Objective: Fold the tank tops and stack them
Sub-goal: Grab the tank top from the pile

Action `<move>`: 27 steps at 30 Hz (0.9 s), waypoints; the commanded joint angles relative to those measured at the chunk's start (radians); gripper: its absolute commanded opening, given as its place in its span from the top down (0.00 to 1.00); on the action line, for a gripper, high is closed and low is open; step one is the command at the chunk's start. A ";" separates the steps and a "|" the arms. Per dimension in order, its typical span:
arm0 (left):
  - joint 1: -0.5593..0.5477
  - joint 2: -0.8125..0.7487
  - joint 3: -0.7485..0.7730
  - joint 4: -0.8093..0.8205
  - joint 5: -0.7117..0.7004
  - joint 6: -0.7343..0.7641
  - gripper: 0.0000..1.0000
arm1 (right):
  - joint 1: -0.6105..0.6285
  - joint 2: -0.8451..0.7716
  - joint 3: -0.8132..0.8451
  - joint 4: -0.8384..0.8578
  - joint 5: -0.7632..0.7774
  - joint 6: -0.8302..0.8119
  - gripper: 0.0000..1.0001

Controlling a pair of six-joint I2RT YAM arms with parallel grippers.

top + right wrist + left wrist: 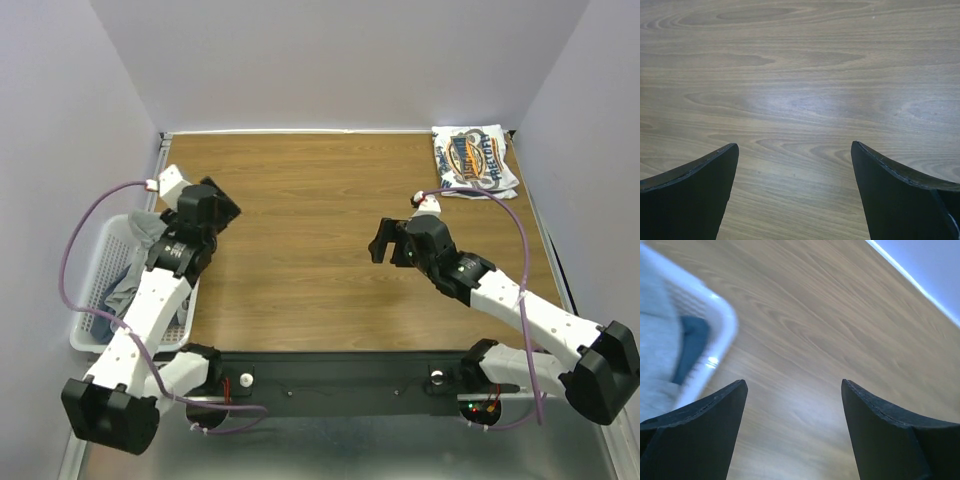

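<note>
The white tank top with the blue-and-orange logo (474, 160) lies folded at the table's far right corner. The light grey tank top (140, 232) and the dark slate blue one (133, 272) lie crumpled in the white lattice basket (92, 290) at the left; both also show in the left wrist view, grey (655, 345) and blue (690, 347). My left gripper (222, 212) is open and empty, over bare table just right of the basket. My right gripper (386, 242) is open and empty over the table's middle.
The basket rim (720, 325) curves past the left fingertip (735, 395). Purple cables loop from both arms. Grey walls close in the wooden table (310, 200) on three sides.
</note>
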 commanded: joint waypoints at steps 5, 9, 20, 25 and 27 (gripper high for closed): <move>0.421 0.079 0.010 -0.050 -0.071 -0.170 0.12 | -0.001 0.000 0.049 0.016 -0.024 -0.005 0.00; 0.527 0.163 -0.010 -0.084 -0.065 -0.276 0.14 | 0.000 0.020 0.066 0.015 -0.038 -0.011 0.00; 0.600 0.359 -0.051 -0.072 -0.102 -0.353 0.24 | 0.000 0.026 0.066 0.005 -0.053 -0.015 0.00; 0.601 0.445 -0.093 -0.031 -0.093 -0.355 0.33 | -0.001 0.038 0.077 -0.001 -0.064 -0.015 0.00; 0.601 0.462 -0.102 -0.018 -0.082 -0.350 0.36 | -0.001 0.038 0.078 -0.004 -0.067 -0.015 0.00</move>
